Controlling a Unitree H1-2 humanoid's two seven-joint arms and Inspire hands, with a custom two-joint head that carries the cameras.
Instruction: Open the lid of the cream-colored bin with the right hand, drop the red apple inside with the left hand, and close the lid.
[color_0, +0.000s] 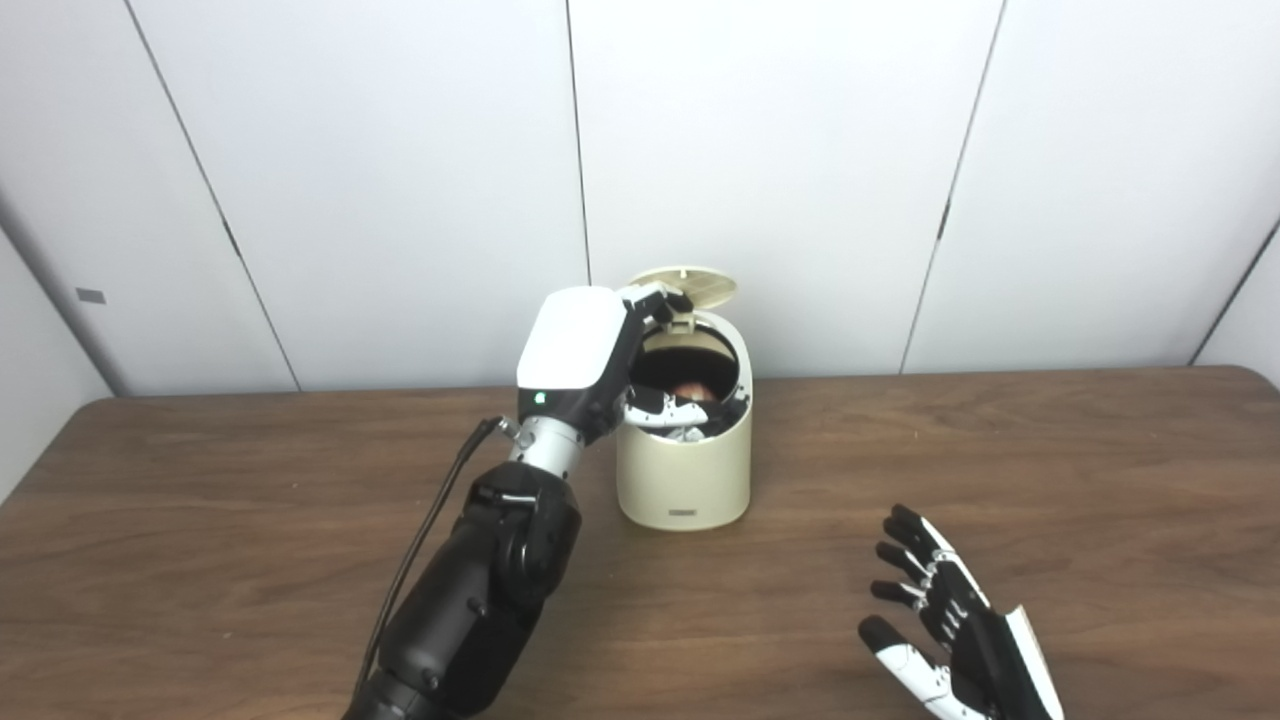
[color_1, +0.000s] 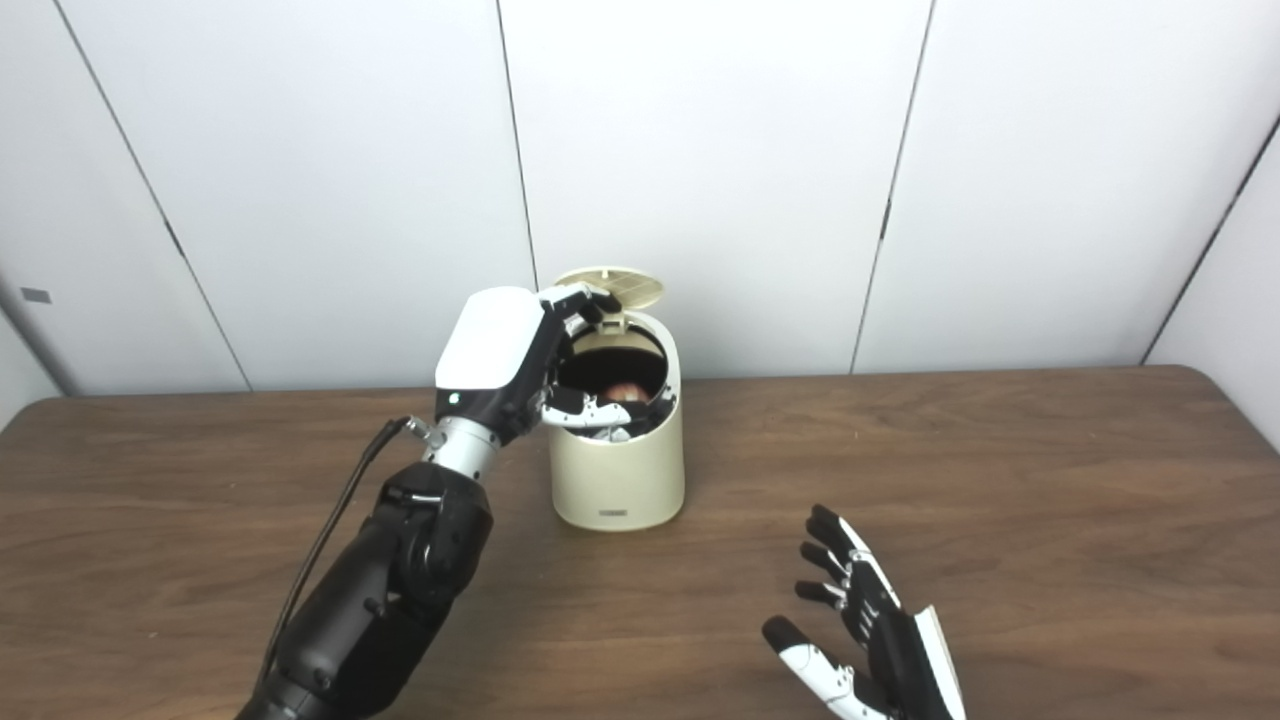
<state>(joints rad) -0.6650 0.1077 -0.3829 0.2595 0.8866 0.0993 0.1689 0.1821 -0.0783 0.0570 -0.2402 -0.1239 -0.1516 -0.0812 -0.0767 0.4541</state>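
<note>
Cream-coloured round plastic bin (color_0: 684, 470) mid-table, flip lid (color_0: 690, 284) up. Left hand (color_0: 600, 365) at mouth, grip state unclear; red apple (color_0: 692, 390) inside. Right hand (color_0: 945, 625) near-right, fingers spread, empty. Risk: left fingers snag rim on withdrawal, tipping bin.

White panelled wall (color_0: 800, 150), wooden table (color_0: 1050, 480)
</note>
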